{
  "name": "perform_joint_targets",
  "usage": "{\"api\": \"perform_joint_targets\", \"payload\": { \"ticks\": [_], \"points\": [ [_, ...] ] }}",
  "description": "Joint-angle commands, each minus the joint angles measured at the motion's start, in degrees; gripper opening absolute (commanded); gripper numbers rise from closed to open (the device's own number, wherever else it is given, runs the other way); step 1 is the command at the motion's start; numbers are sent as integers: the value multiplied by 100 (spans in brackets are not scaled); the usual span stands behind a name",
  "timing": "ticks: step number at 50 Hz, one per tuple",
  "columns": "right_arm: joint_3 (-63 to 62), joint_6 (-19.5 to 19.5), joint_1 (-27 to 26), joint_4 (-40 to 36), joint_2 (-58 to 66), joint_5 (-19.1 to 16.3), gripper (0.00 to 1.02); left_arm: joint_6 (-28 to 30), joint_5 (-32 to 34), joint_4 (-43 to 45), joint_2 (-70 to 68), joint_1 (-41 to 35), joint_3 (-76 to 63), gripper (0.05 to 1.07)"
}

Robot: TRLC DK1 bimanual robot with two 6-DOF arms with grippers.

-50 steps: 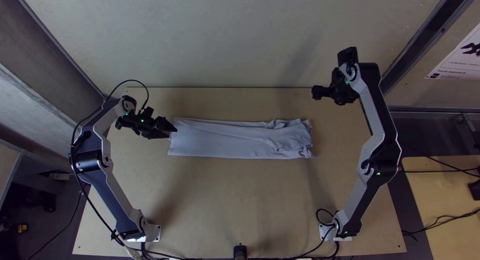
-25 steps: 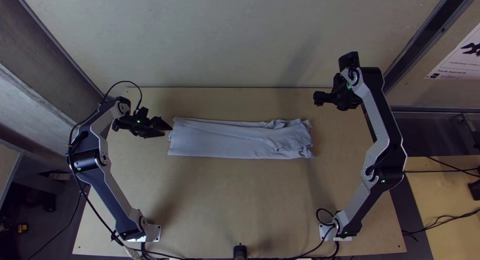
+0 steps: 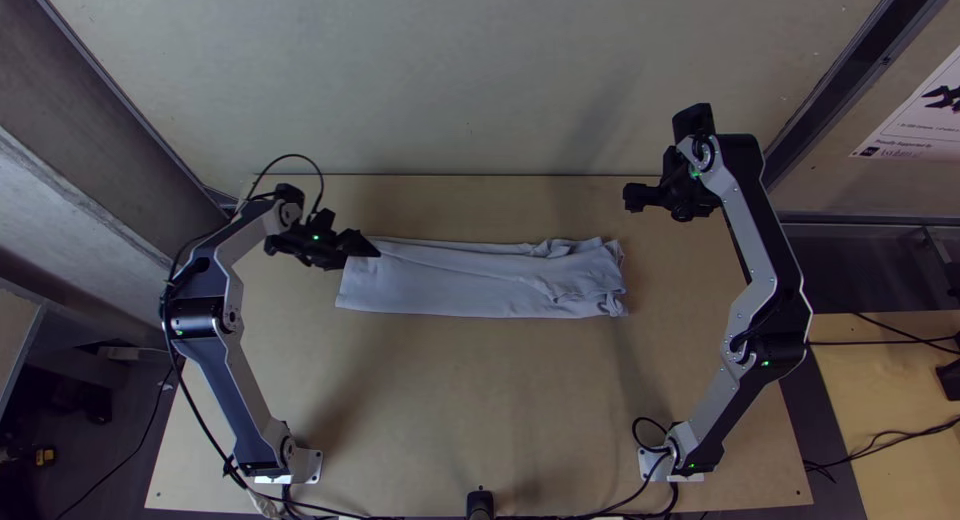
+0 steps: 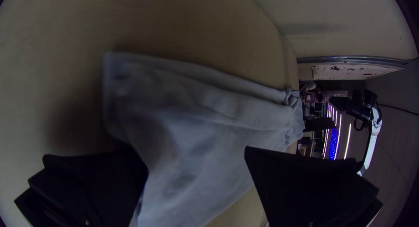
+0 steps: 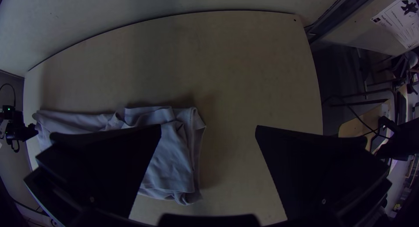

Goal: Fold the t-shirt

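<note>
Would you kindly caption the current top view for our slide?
T-shirt folded into a long strip, the left gripper at one end, the right gripper apart.

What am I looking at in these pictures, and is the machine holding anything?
The machine is a pair of robot arms: the left arm and the right arm, each ending in black jaws. One picture looks steeply down from above the table; the other two come from cameras on the arms' wrists, so each shows its own jaws large in front.

On the table lies a pale shirt, folded into a long strip and rumpled at its right end. The left jaws are at its left end, spread apart; the right jaws, also spread, are beyond the other end. Neither pair grips anything.
</note>
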Motion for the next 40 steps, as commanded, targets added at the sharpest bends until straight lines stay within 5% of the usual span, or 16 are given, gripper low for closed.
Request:
{"api": "perform_joint_targets", "payload": {
  "ticks": [1, 14, 17, 21, 40],
  "points": [
    [-81, 89, 61, 9, -112, 62, 99, -497, -153, 139, 380, -455, -352, 103],
    [-107, 116, 70, 9, -121, 53, 99, -1473, -804, 587, 353, -1413, -229, 98],
    [-134, 124, 61, 9, -130, 53, 99, -1508, -980, 605, 310, -1580, -229, 70],
    [-151, 124, 61, 9, -147, 53, 99, -1684, -1349, 957, 169, -1651, -325, 6],
    [-476, 142, 35, 176, -305, 53, 99, -1429, -1955, 7, -543, -1062, 202, 8]
  ]
}}
